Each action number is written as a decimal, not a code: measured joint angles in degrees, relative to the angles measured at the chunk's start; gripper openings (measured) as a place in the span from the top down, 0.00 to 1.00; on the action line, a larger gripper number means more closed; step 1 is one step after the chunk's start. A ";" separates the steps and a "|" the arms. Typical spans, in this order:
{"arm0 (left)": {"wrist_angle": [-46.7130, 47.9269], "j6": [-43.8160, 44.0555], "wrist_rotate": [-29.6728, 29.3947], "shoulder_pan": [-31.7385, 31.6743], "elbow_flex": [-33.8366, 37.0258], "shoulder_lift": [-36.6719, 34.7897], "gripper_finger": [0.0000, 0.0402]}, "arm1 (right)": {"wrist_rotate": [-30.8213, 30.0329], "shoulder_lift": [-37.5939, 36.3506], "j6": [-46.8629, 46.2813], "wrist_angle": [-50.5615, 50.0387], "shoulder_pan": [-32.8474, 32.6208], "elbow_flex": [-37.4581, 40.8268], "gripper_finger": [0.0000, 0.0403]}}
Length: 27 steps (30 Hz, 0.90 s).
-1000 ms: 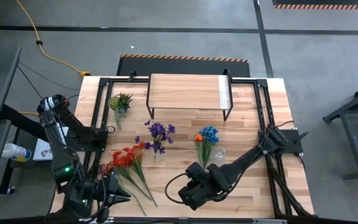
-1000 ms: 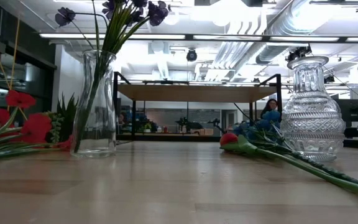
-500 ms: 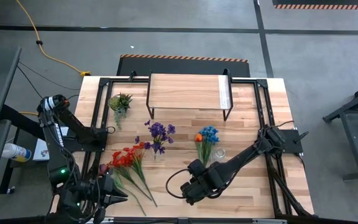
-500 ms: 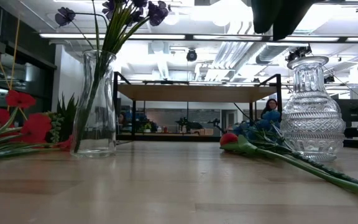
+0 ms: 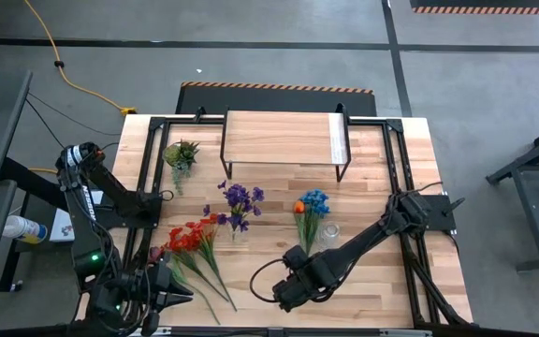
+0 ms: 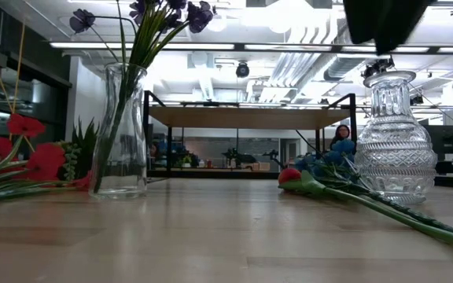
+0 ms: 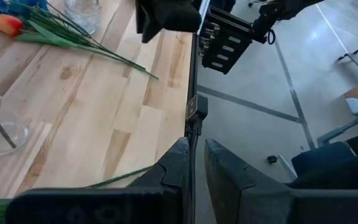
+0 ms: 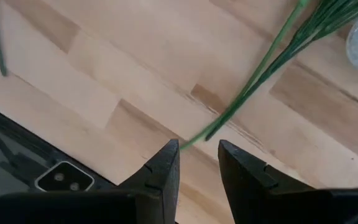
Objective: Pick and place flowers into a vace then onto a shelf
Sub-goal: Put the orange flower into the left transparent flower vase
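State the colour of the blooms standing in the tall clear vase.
Purple blooms in the tall clear vase; the high view shows the colour best.

The light-wood worktop (image 5: pixel 372 187) carries the shelf (image 5: pixel 279 139) at its far edge — a spiky plant (image 5: pixel 181 153) beside it, two glass vases (image 6: pixel 123 134) mid-worktop, and flowers (image 5: pixel 195 245) lying loose toward the near edge.

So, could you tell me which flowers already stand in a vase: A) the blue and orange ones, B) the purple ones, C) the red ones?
B: the purple flowers stand upright in the tall vase, while the others lie on the table.
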State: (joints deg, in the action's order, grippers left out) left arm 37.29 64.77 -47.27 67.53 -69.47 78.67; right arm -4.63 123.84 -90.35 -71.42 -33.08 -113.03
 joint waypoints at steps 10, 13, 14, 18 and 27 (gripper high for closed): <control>0.66 0.00 -0.02 0.00 0.02 0.00 0.78 | 1.33 3.59 -3.68 0.73 -1.83 0.00 0.74; 0.69 0.00 0.00 0.00 0.02 0.00 0.78 | 1.15 4.40 -3.83 1.20 -1.82 0.00 0.74; 0.67 0.00 0.00 0.00 0.02 0.00 0.78 | 1.03 4.64 -3.92 1.36 -1.82 0.00 0.74; 0.64 0.00 0.00 0.00 0.02 0.00 0.78 | -0.54 5.60 -4.17 1.00 -1.76 0.00 0.75; 0.62 0.00 0.20 0.00 0.02 0.00 0.78 | -4.92 5.61 -3.12 -1.31 -0.53 0.04 0.80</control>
State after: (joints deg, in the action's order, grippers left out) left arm 37.91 64.77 -47.07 67.53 -69.45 78.67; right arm -9.56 129.45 -93.47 -72.74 -33.60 -112.99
